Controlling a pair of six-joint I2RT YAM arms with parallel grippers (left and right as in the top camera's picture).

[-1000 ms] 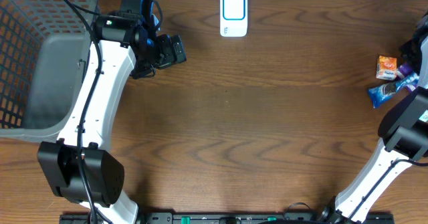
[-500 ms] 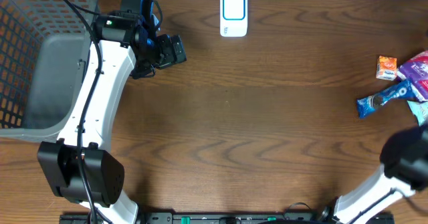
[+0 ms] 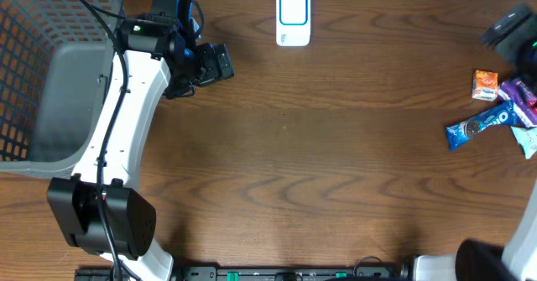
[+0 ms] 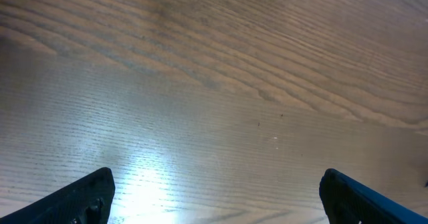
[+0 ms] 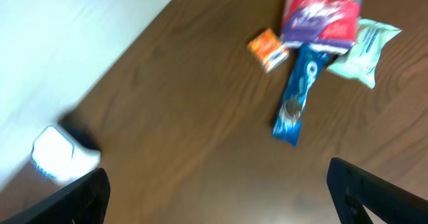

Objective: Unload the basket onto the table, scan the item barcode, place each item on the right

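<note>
- Overhead, the scanner [image 3: 293, 18], a small white unit with a blue-edged window, sits at the far edge of the wooden table [image 3: 336, 172], about midway across.
- The items lie together at the right edge of the table, well apart from the scanner: an orange packet [image 3: 485, 85] farthest back, a purple pack [image 3: 523, 91] just right of it, a blue snack bar [image 3: 479, 124] lying at a slant nearer in, and a mint-green pack [image 3: 528, 138] at the bar's right end.
- None of them is in a grip; all rest flat on the wood.
- The left gripper [image 4: 215, 198] hangs over bare table at the far left, just right of the grey basket [image 3: 33, 71]. In its wrist view the two fingertips [image 4: 83, 197] stand in opposite lower corners, spread wide with only wood grain between them.
- The right gripper [image 5: 217, 198] is spread wide as well, its fingertips [image 5: 374, 194] in the lower corners of its own view and nothing between them.
- That right wrist view is blurred. It looks down from high over the table, with the four items towards the top right and the scanner towards the lower left.
- In the overhead view, a dark, blurred part of the right arm [image 3: 508, 28] shows at the far right, beyond the orange packet and not touching any item.
</note>
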